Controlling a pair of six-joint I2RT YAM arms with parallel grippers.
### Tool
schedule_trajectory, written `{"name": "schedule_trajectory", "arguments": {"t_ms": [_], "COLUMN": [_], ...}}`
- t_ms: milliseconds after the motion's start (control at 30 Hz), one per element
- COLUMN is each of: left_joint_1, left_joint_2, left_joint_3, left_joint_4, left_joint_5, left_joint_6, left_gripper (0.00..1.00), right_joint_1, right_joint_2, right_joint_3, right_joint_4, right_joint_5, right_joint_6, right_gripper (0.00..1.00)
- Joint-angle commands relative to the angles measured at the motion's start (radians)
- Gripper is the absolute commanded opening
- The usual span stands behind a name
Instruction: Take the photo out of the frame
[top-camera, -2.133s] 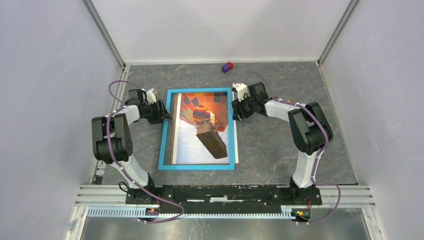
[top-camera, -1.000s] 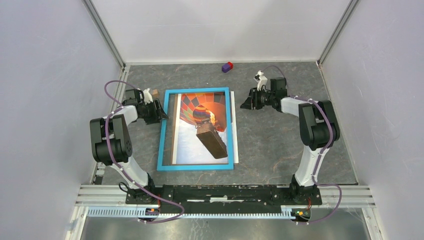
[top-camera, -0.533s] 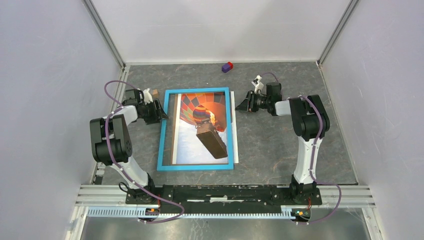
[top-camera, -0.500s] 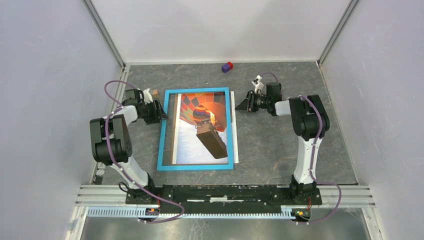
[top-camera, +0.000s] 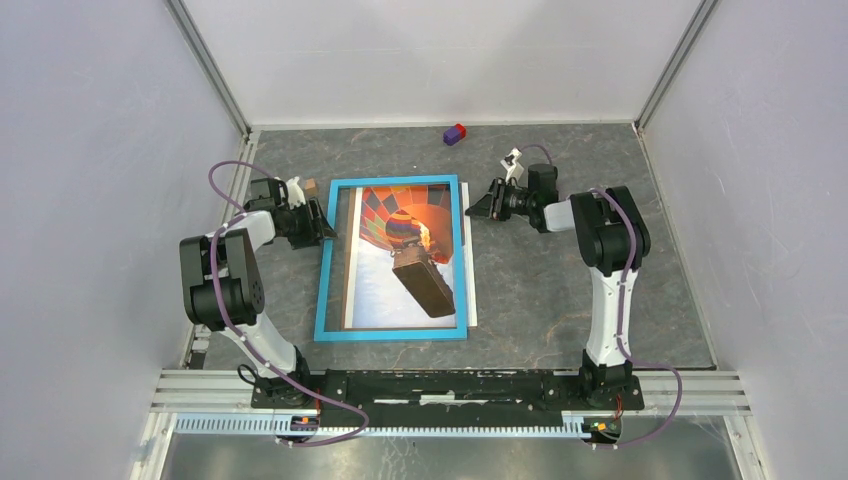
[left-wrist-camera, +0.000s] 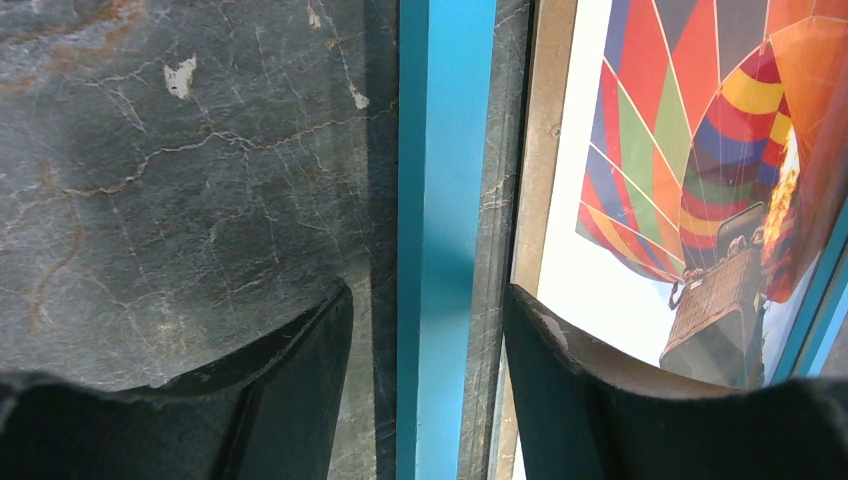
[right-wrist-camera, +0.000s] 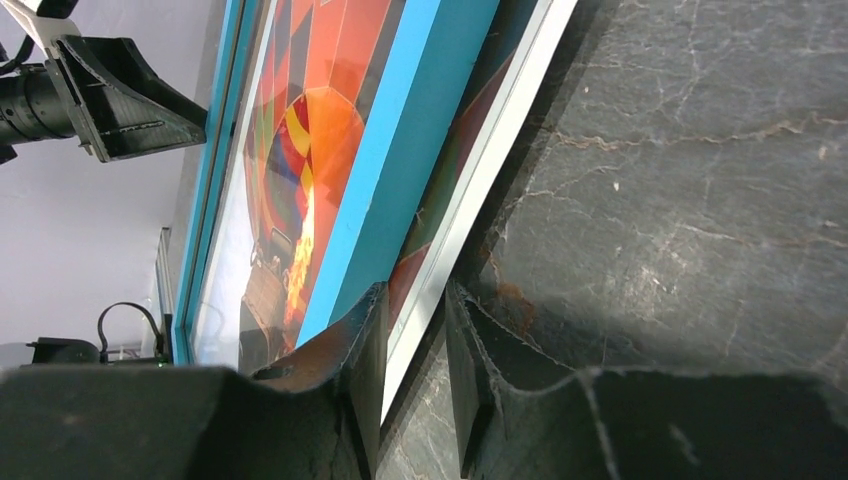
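Note:
The frame lies flat mid-table, blue border up. Inside it the balloon photo sits shifted right, its white edge poking out past the right bar. My left gripper is open at the upper left bar. In the left wrist view its fingers straddle the blue bar of the frame with a gap on each side, the photo just beyond. My right gripper is low at the upper right edge. There its narrow jaws stand either side of the photo's white edge, beside the frame's bar, a gap still showing.
A small purple and red block lies near the back wall. A small brown block sits just behind my left gripper. White walls enclose the table on three sides. The metal rail with the arm bases runs along the near edge.
My right gripper is back at the frame's upper right edge and its jaws have narrowed round the photo's edge. The left arm, frame and photo have stayed put.

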Motion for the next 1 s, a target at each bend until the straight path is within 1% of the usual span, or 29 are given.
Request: {"name": "schedule_trajectory", "arguments": {"t_ms": [0, 167, 300, 367, 433, 633, 800, 967], "left_joint_1": [0.008, 0.008, 0.009, 0.008, 0.007, 0.009, 0.012, 0.012], "left_joint_2": [0.023, 0.026, 0.030, 0.032, 0.033, 0.034, 0.035, 0.040], "left_joint_3": [-0.022, -0.020, -0.019, -0.019, -0.019, -0.017, -0.019, -0.018], "left_joint_4": [-0.031, -0.031, -0.031, -0.031, -0.031, -0.033, -0.032, -0.030], "left_joint_5": [-0.031, -0.031, -0.033, -0.033, -0.034, -0.039, -0.045, -0.047], "left_joint_6": [0.015, 0.016, 0.016, 0.016, 0.016, 0.015, 0.015, 0.013], "left_gripper": [0.64, 0.64, 0.64, 0.64, 0.64, 0.64, 0.64, 0.64], "right_joint_1": [0.012, 0.015, 0.015, 0.016, 0.014, 0.010, -0.004, -0.012], "right_joint_2": [0.048, 0.063, 0.070, 0.069, 0.062, -0.011, -0.092, -0.130], "right_joint_3": [0.028, 0.018, 0.017, 0.017, 0.017, -0.009, -0.017, -0.011], "right_joint_4": [0.032, 0.096, 0.105, 0.106, 0.106, 0.105, 0.024, -0.018], "right_joint_5": [0.041, 0.025, 0.025, 0.024, 0.022, 0.042, 0.112, 0.137], "right_joint_6": [0.032, 0.090, 0.098, 0.098, 0.097, 0.073, -0.029, -0.071], "right_gripper": [0.33, 0.31, 0.24, 0.14, 0.01, 0.00, 0.00, 0.00]}}
